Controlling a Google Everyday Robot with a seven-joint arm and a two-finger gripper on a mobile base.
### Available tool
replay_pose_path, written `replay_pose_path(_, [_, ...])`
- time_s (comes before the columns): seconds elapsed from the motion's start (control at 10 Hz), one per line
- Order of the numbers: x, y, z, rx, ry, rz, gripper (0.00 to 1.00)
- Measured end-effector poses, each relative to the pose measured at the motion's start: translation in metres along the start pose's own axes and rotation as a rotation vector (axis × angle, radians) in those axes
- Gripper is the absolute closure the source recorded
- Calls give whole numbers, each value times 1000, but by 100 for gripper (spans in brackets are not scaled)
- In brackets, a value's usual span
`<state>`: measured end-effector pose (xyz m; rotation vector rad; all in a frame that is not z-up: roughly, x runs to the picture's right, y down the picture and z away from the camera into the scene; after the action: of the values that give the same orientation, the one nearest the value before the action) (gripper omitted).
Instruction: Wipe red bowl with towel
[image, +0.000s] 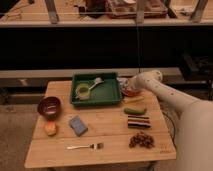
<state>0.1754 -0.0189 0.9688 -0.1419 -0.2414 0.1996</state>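
The red bowl (132, 93) sits on the wooden table just right of the green tray (95, 103); only its orange-red rim shows below the arm. My gripper (126, 86) hangs over the bowl's left side, at the end of the white arm that reaches in from the right. A small pale patch at the gripper's tip, against the tray's right rim, looks like the towel (122, 80). Whether the gripper holds it is hidden.
The tray holds a yellow-green cup (82, 91) and a white utensil (97, 81). A maroon bowl (49, 106), an orange fruit (50, 128), a blue sponge (77, 125) and a fork (85, 146) lie left and front. A green vegetable (135, 110), a dark bar (138, 122) and brown snacks (141, 140) lie right.
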Motion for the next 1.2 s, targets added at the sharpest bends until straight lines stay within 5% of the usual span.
replay_pose_path(0.6, [37, 1, -22, -11, 56, 26, 100])
replay_pose_path(1.0, [54, -25, 4, 17, 141, 40, 100])
replay_pose_path(1.2, [42, -38, 17, 32, 142, 45, 100])
